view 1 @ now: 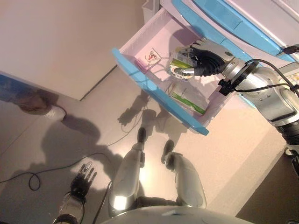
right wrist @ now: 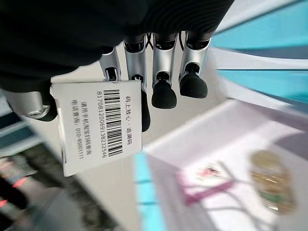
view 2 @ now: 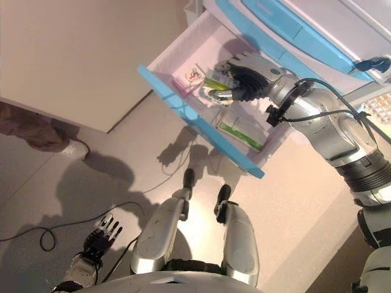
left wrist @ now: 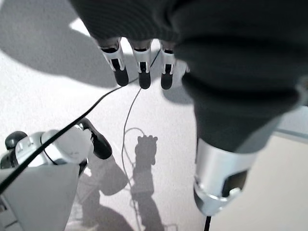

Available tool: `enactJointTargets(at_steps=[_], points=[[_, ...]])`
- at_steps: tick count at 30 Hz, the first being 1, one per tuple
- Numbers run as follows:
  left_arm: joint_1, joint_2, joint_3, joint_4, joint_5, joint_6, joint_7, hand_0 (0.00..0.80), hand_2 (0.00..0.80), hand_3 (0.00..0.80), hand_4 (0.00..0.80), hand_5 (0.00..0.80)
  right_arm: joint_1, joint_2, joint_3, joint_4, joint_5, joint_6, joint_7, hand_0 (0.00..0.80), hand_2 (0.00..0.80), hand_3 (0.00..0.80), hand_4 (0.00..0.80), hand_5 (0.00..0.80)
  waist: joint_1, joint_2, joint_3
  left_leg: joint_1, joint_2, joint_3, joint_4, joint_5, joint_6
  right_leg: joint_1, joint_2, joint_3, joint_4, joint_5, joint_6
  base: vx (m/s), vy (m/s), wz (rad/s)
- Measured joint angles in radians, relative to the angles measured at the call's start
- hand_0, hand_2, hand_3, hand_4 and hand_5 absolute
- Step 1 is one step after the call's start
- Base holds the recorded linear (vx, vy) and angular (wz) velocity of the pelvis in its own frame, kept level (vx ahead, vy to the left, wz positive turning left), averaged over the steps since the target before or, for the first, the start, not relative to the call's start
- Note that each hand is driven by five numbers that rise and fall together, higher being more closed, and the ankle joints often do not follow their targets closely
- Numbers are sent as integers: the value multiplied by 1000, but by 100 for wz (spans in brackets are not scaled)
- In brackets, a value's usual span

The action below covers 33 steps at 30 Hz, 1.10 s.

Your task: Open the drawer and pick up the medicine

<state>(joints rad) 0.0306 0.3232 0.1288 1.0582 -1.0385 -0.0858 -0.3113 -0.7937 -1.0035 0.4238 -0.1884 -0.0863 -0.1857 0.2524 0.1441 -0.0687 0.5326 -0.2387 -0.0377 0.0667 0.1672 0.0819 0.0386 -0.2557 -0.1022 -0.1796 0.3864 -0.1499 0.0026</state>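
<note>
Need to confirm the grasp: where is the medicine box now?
In the right hand, pinched above the open drawer, as the right wrist view shows the medicine box.

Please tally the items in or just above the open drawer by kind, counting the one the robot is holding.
Green and white medicine boxes: 2, one lying in the drawer and one held by the right hand at.
Pink-edged white packets: 1.
Clear bottles: 1.
Total: 4 in the blue-fronted drawer.
</note>
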Motion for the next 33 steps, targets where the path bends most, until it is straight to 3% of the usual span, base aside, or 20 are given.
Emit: enactJointTargets(at_steps=[6, 11, 14, 24, 33], points=[[1, -3, 28, 35, 19, -9, -3, 0, 0, 0, 0, 0, 60, 0, -81, -128, 154, 0, 104, 800, 800, 800, 800, 800, -11, -31, -26, 38, 6, 7, -1, -18, -8, 47, 9, 7, -31, 3, -4, 57, -12, -6], [7, -14, 34, 42, 21, -27, -2, 0, 0, 0, 0, 0, 99, 0, -113, -185, 195, -1, 126, 800, 800, 800, 800, 800, -18, -33, -90, 67, 7, 10, -11, -24, -5, 82, 12, 8, -59, 5, -3, 46, -1, -2], [17, -37, 36, 74, 30, -34, 3, 0, 0, 0, 0, 0, 161, 8, -187, -221, 207, -10, 124, 800, 800, 800, 800, 800, -23, -31, -141, 86, 7, 14, -26, -32, -15, 103, 14, 10, -80, 6, 0, 37, 6, -5], [88, -81, 46, 144, 60, -53, 5, 0, 0, 0, 0, 0, 248, 8, -310, -227, 204, -38, 41, 800, 800, 800, 800, 800, -57, -16, -242, 138, 8, 27, -66, -38, -16, 144, 22, 33, -117, 13, 10, 36, 9, -7], [122, -90, 76, 181, 88, -76, 13, 0, 0, 0, 0, 0, 264, 7, -391, -227, 205, -12, -61, 800, 800, 800, 800, 800, -60, -15, -306, 169, 18, 30, -89, -37, -16, 180, 38, 33, -159, 20, 6, 26, -4, -2]])
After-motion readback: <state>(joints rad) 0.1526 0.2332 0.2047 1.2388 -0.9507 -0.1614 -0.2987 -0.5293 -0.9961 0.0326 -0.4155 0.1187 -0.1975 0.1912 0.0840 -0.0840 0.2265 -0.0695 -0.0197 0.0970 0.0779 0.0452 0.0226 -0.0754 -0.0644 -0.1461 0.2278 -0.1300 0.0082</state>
